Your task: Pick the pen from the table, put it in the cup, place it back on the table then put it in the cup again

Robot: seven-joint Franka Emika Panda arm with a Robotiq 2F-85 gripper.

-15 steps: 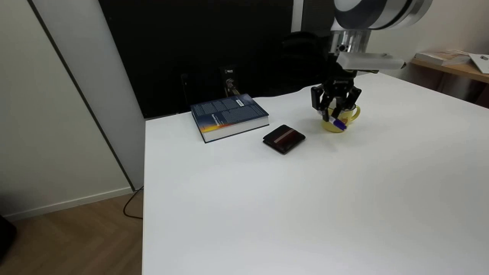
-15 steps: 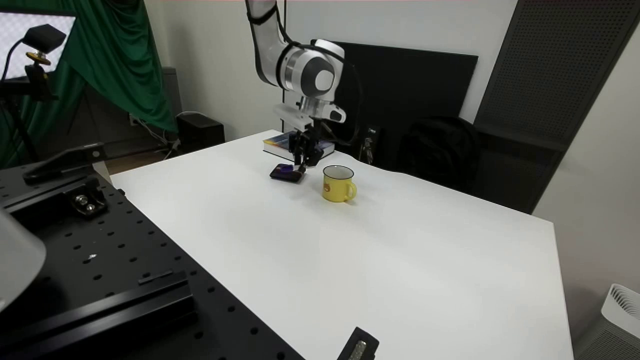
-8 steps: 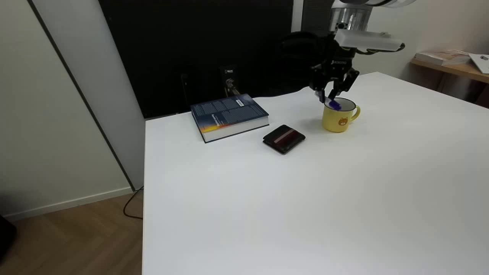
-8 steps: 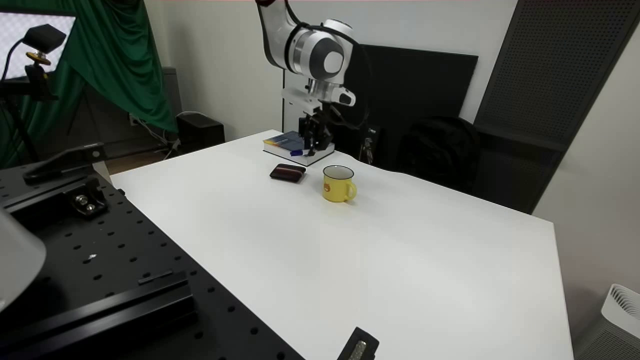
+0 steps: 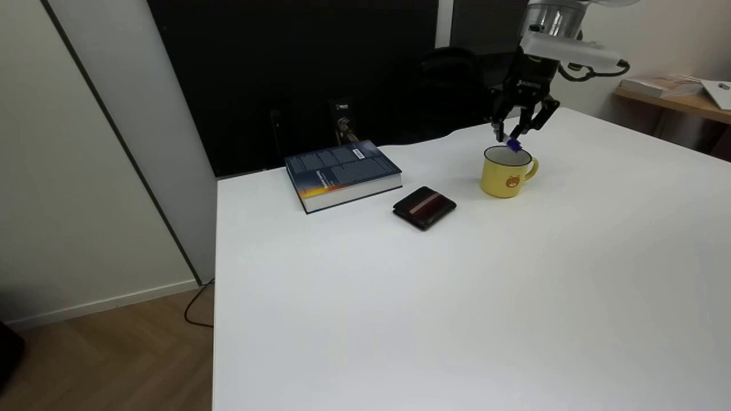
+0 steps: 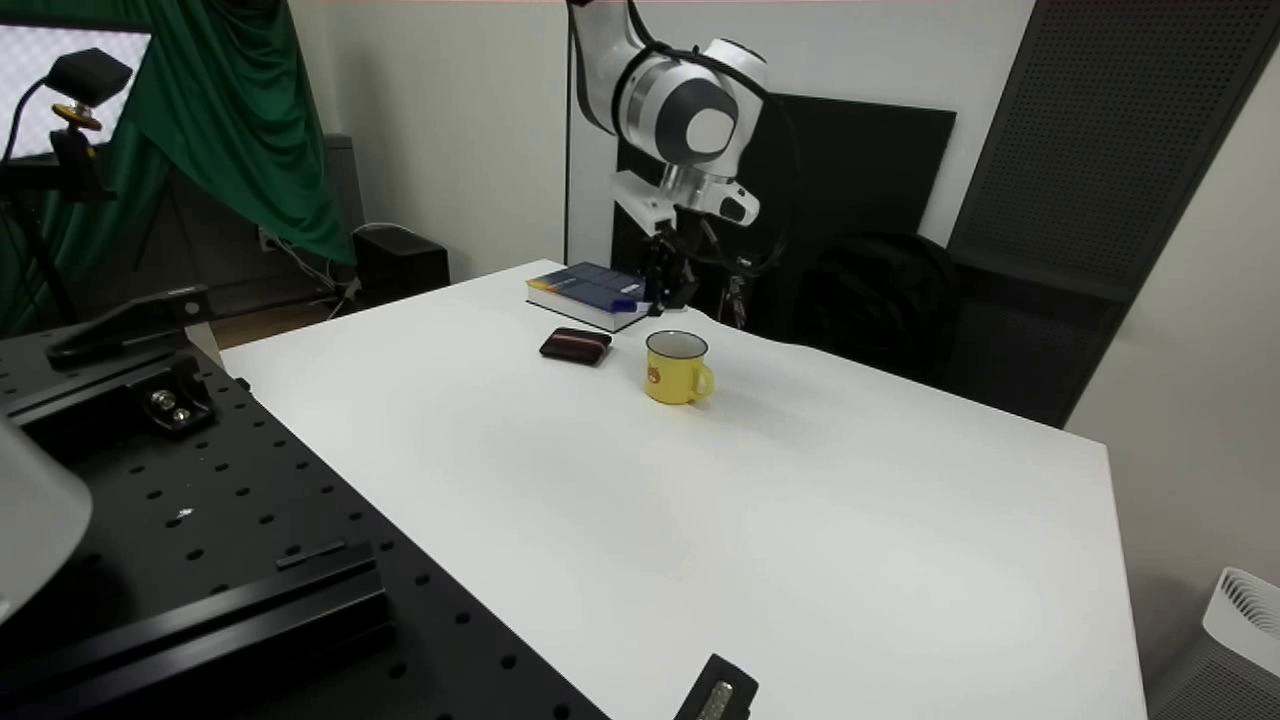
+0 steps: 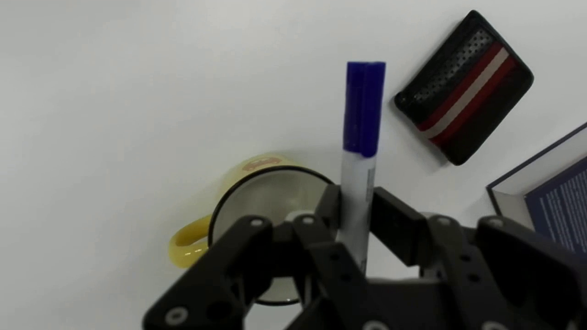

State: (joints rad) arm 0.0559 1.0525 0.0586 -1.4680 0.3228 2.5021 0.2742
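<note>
The pen (image 7: 363, 107), with a blue cap and whitish body, is held across its body by my gripper (image 7: 355, 208), shut on it. Its capped end sticks out ahead of the fingers; its rear end is hidden behind the gripper in the wrist view. Below stands the yellow cup (image 5: 502, 180), upright on the white table (image 5: 400, 297), its handle (image 7: 185, 245) at lower left in the wrist view. In an exterior view the blue cap (image 5: 514, 145) appears just above the cup's rim. Another exterior view has the cup (image 6: 672, 375) apart from the pen (image 6: 627, 306), which overlaps the book.
A black wallet (image 5: 424, 208) with a red and pale stripe lies near the cup. Further along is a thick dark-blue book (image 5: 345, 174), seen partly at the wrist view's right edge. A black backpack (image 6: 880, 300) sits behind the table's far edge.
Still gripping the pen, my gripper has risen and shifted to the right in both exterior views. The pen no longer overlaps the cup's front. Cup, wallet and book have stayed put.
</note>
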